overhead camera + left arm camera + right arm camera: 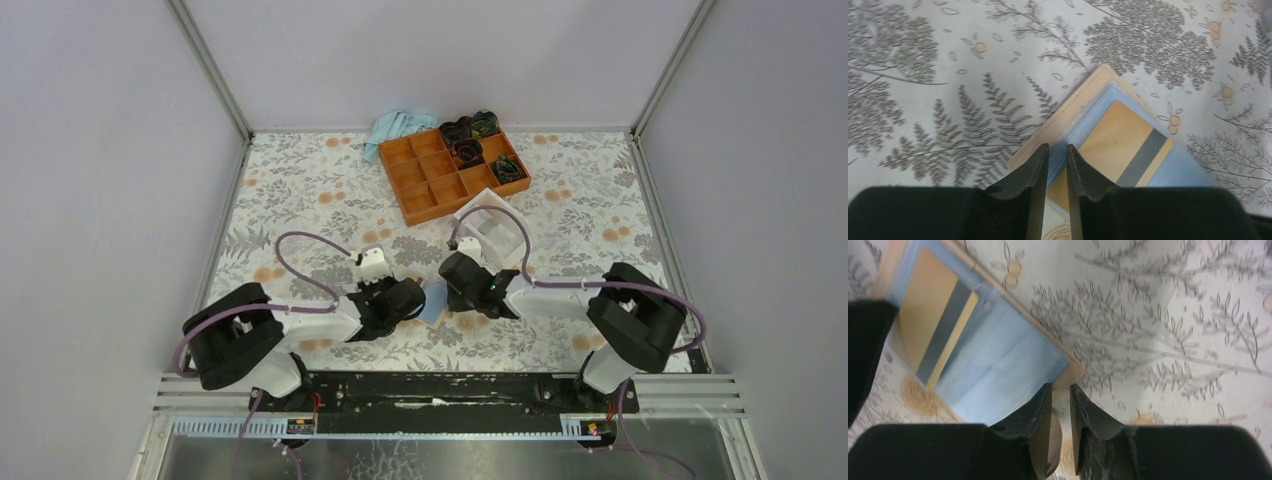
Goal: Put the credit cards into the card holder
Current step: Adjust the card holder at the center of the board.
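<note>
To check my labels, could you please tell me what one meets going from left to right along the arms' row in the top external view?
Left arm → left end effector → card holder → right end effector → right arm.

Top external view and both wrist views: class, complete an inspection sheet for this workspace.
Surface: floral tablecloth, flat.
Job's things: card holder lies open; gold striped card in its clear sleeve.
Clutter: orange tray, blue cloth, clear box.
Grippers: left gripper fingers nearly together over holder's edge, grip unclear; right gripper part open beside its tan corner.
Cables: purple cables loop over both arms.
Surroundings: grey walls.
</note>
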`<state>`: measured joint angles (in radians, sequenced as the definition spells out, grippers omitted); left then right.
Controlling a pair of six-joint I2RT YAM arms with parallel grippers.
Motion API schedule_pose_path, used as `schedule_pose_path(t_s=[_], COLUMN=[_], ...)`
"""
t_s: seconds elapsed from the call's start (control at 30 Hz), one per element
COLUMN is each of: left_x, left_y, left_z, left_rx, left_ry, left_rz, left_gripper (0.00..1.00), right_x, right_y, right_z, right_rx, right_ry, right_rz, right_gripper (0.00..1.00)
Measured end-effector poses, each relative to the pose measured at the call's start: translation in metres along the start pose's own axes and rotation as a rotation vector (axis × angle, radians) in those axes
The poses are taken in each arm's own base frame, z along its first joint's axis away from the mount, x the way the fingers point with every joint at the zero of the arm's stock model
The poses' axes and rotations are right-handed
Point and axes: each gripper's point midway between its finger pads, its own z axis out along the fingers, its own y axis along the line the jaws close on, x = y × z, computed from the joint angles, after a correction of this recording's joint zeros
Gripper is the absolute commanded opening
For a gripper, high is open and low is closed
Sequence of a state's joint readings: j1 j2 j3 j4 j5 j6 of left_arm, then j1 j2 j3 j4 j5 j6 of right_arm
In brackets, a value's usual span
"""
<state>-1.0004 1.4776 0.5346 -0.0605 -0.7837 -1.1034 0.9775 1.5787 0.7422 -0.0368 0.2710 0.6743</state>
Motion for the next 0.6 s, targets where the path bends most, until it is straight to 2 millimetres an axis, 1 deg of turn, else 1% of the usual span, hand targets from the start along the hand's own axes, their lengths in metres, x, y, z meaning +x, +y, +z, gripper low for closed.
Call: schedule_pose_path(t_s=[0.17, 0.43, 0.53, 0.6], left_x=[-0.006, -0.027, -0.032, -0.034], left_y=[0.019, 0.032, 0.035, 0.035], left_z=[-0.009, -0.025, -0.028, -0.029], left_rx=[-0.045, -0.046, -0.046, -0.045], left_ry=[-0.011, -0.066, -0.077, -0.081], left_rz=[-0.031, -0.112, -0.124, -0.126], left_gripper=[0.29, 0.29, 0.29, 0.29], right_x=[-0.028, -0.071, -0.081, -0.083], right_y=[0.009, 0.021, 0.021, 0.020], right_z=[0.022, 0.054, 0.061, 0.062], right_rx=[-0.015, -0.025, -0.022, -0.019], right_ry=[-0.022, -0.051, -0.052, -0.046], right_rz=[0.011, -0.001, -0.014, -0.026], right_gripper=[0.27, 0.27, 0.27, 0.29])
